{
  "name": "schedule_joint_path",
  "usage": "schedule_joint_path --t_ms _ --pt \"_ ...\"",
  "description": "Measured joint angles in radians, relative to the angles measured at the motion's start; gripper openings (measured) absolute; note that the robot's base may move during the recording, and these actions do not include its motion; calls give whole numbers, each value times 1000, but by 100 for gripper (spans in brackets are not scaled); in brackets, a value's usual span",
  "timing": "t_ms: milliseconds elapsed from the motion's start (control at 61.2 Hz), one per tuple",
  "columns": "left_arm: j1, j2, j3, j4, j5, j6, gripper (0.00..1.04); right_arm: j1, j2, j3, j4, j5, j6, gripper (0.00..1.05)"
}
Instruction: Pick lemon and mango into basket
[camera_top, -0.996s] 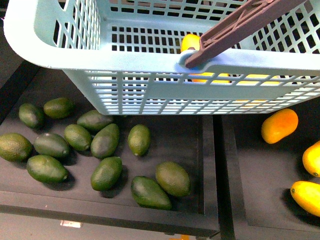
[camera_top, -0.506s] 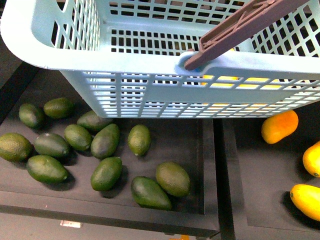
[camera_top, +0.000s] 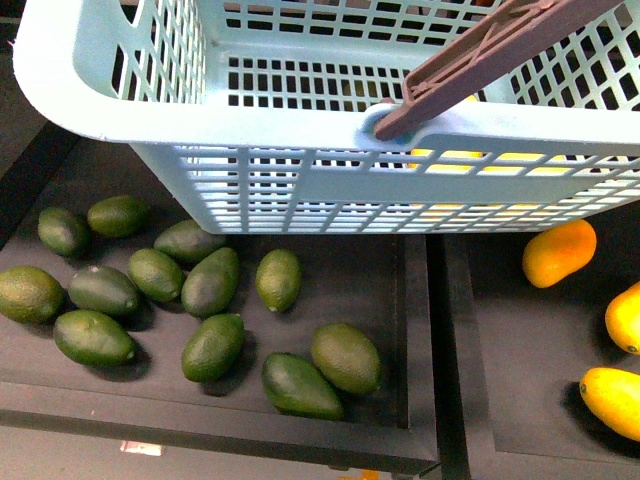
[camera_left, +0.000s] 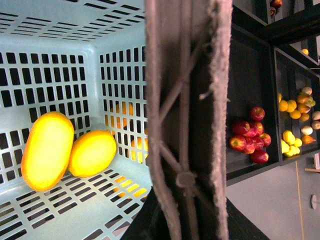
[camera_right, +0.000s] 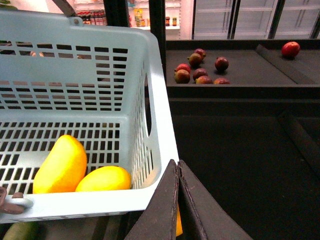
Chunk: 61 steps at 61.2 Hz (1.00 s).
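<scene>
Up top, the basket (camera_top: 300, 120) fills the front view from about 10 to 2 o'clock, hanging over two dark trays (camera_top: 380, 290) with its brown handle (camera_top: 480, 55) slanting toward 1 o'clock. Inside it, both wrist views show the mango (camera_left: 47, 150) and the lemon (camera_left: 92, 152) lying side by side on the slotted floor, touching, close to a wall; the mango is the longer one. From the front they show only as yellow patches through the slots.

Below the basket, around 8 o'clock in the front view, a dozen green fruits (camera_top: 210, 345) lie loose in the left tray. At 3 to 4 o'clock, three orange-yellow fruits (camera_top: 558, 252) sit in the right tray, well apart from the green ones. Red apples (camera_left: 250, 140) lie on a far shelf in the left wrist view.

The left hand cannot be seen as such; the handle runs right across its camera, so I cannot tell how it stands. The right hand (camera_right: 177, 200) has its dark fingers (camera_right: 162, 210) pressed together, holding nothing, just outside the basket's near corner.
</scene>
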<state>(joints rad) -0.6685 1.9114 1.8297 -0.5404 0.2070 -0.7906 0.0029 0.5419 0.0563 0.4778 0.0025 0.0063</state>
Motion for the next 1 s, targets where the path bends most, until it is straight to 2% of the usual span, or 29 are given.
schedule_joint_path --t_ms 131,245,996 --pt "0 0 0 0 0 0 6 0 -65 -18 -49 0 0 2" --pt "0 0 0 0 0 0 6 -1 -93 -39 -33 1 -1 2" --pt "0 0 0 0 2 0 6 -1 -349 -39 -285 -2 0 2"
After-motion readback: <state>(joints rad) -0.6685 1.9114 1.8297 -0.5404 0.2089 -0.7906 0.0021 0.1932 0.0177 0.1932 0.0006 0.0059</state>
